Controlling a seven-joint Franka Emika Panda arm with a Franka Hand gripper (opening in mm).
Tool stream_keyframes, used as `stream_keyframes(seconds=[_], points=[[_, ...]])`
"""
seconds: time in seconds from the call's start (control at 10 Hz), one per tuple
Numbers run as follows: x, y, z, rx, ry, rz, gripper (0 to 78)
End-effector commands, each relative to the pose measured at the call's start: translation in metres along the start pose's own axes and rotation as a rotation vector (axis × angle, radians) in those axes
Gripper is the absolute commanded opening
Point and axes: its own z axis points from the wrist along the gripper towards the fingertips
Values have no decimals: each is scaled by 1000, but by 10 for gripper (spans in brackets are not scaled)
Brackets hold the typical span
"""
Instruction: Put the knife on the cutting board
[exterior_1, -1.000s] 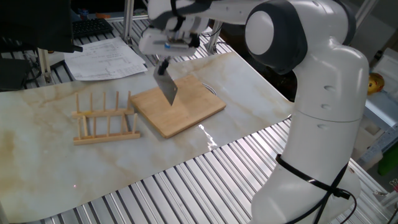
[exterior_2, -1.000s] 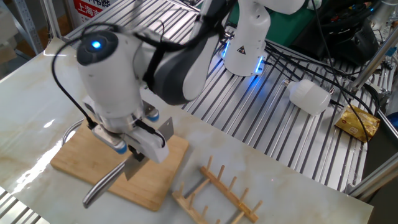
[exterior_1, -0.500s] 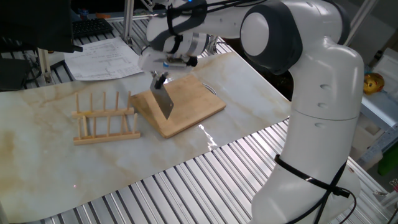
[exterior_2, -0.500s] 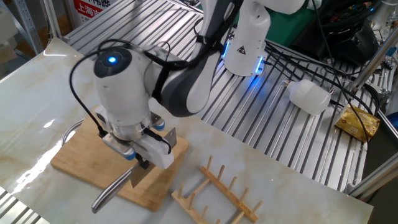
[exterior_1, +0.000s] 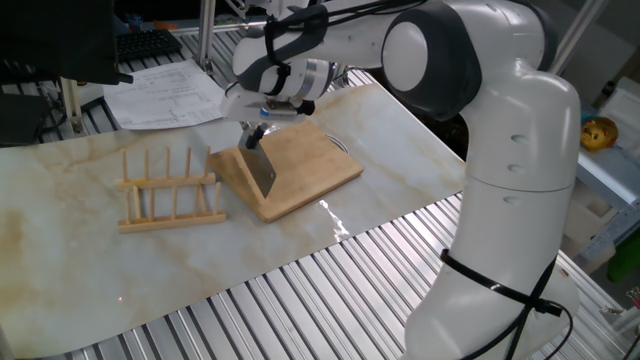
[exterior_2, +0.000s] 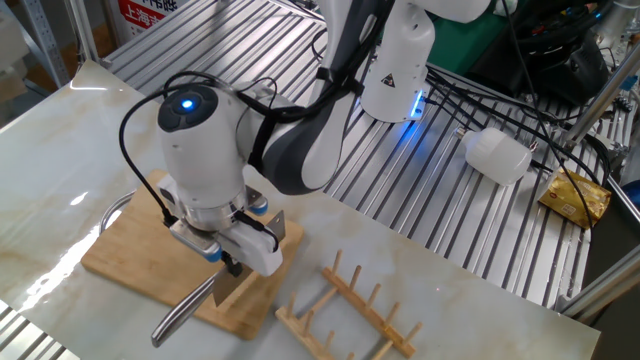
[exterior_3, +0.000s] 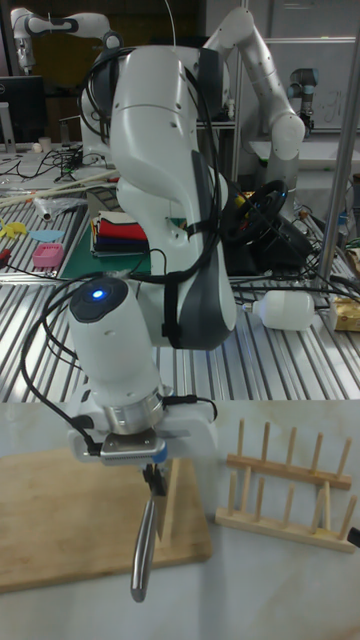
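My gripper (exterior_1: 258, 134) is shut on the knife (exterior_1: 262, 171), whose grey blade hangs tilted just over the cutting board (exterior_1: 305, 160), at the board's end nearest the peg rack. In the other fixed view the gripper (exterior_2: 232, 265) holds the knife (exterior_2: 183, 311) with its silvery handle sticking out past the edge of the cutting board (exterior_2: 125, 255). The tall view shows the gripper (exterior_3: 154, 480), the handle of the knife (exterior_3: 142, 552) pointing down and the cutting board (exterior_3: 60, 515) under it. Whether the blade touches the wood I cannot tell.
A wooden peg rack (exterior_1: 170, 190) of upright dowels stands close beside the board, also the rack (exterior_2: 345, 315). Papers (exterior_1: 170, 92) lie at the back. A white light bulb and a yellow packet (exterior_2: 577, 197) rest on the slatted metal surface.
The gripper has come down with the knife, from well above the board to low over its end by the rack. The board and rack have not moved.
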Motion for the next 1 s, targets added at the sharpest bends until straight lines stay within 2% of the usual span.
stream_keyframes(seconds=[0.1,0.9,1.0], points=[[-2,0,0,0,-10,-2,12],[0,-1,7,21,-34,15,12],[0,-1,8,21,-34,14,775]])
